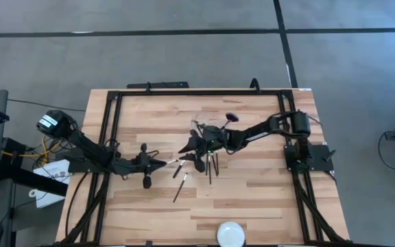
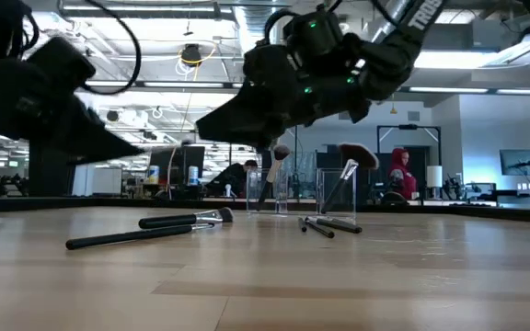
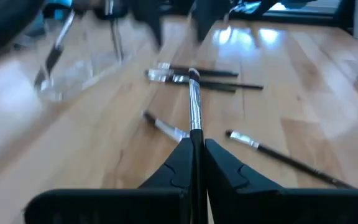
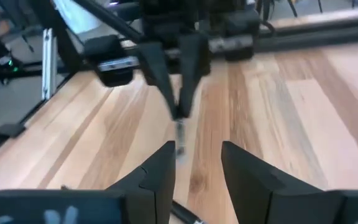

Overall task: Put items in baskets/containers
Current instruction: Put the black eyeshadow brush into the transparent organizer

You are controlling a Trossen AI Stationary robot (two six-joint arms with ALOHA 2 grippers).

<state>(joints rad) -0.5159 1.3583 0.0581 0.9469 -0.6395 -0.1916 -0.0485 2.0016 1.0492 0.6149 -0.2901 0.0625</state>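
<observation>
My left gripper (image 1: 162, 163) hovers left of the table's middle, shut on a slim makeup brush (image 3: 195, 106) with a silver ferrule. My right gripper (image 4: 197, 163) is open and faces it from the right, empty; the brush's tip (image 4: 180, 147) points into the gap ahead of its fingers. The clear container (image 2: 337, 195) stands on the table behind them, with the fan brush (image 2: 361, 154) and other brushes leaning in it. Several more brushes (image 1: 211, 165) lie flat on the wood, one (image 1: 180, 189) nearer the near edge. My left gripper pinches the brush between its two fingers by the dark handle, just behind the ferrule (image 3: 195, 124). The brush lies along the fingers and sticks out forward past their tips, toward the table's right. It is lifted clear of the table, roughly level.
A white round disc (image 1: 230, 233) sits at the near edge. Black frame rails (image 1: 112, 116) run along the left, right and far sides. Loose brushes (image 2: 188, 219) lie under and near both grippers. Bare wood stretches along the near half.
</observation>
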